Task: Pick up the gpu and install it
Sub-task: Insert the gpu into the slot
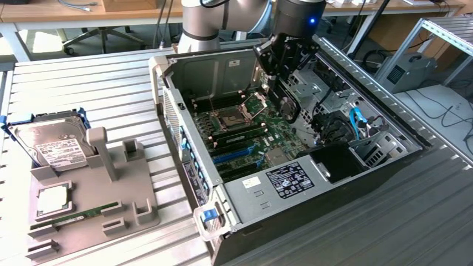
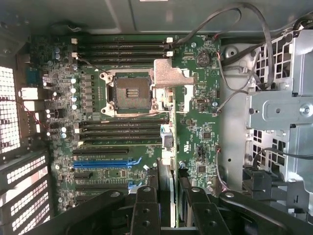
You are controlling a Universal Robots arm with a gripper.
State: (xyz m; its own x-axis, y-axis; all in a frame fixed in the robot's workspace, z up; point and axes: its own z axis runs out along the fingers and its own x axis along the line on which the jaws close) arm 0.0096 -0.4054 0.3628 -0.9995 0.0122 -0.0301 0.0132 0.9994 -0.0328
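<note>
**Our pincer (image 1: 278,76) holds the gpu (image 1: 287,105) inside the open computer case (image 1: 244,191).**

The jaws stand partly closed. In the wrist view we see the two black fingers (image 2: 145,210) clamped on either face of the thin card, which shows edge-on between them. In the exterior view the card hangs upright below the pincer, with its black cooler face towards the exterior camera. It sits over the green motherboard (image 2: 195,122), just beside the bare processor socket (image 2: 128,93). We cannot tell whether its lower edge touches the board. A blue slot (image 2: 100,164) lies on the board near the card. Outside the case, at the exterior view's left, a grey holder (image 1: 96,205) rests on the slatted table, with a silver hard drive (image 1: 52,144) propped against it.
</note>
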